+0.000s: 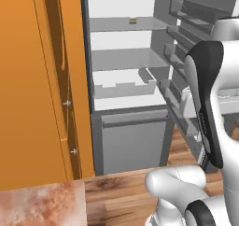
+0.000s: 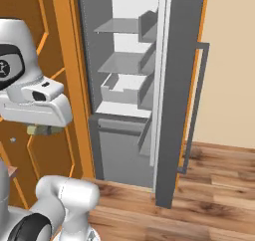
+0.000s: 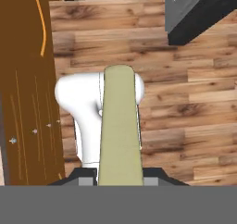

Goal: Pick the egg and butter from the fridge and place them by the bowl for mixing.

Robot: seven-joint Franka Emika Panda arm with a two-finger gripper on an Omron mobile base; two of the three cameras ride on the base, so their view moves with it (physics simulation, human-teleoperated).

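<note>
While gripped, butter [image 3: 120, 130] projects beyond end effector [image 3: 119, 181].

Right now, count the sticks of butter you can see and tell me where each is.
1. The butter is clamped in the gripper over the wooden floor, outside the open fridge. More could be hidden on the fridge's shelves.

The white arm is folded high, its hand pointing down toward the floor. The gripper [image 3: 119, 179] is clamped on the butter [image 3: 120, 130], which juts out lengthwise between its fingertips.
</note>
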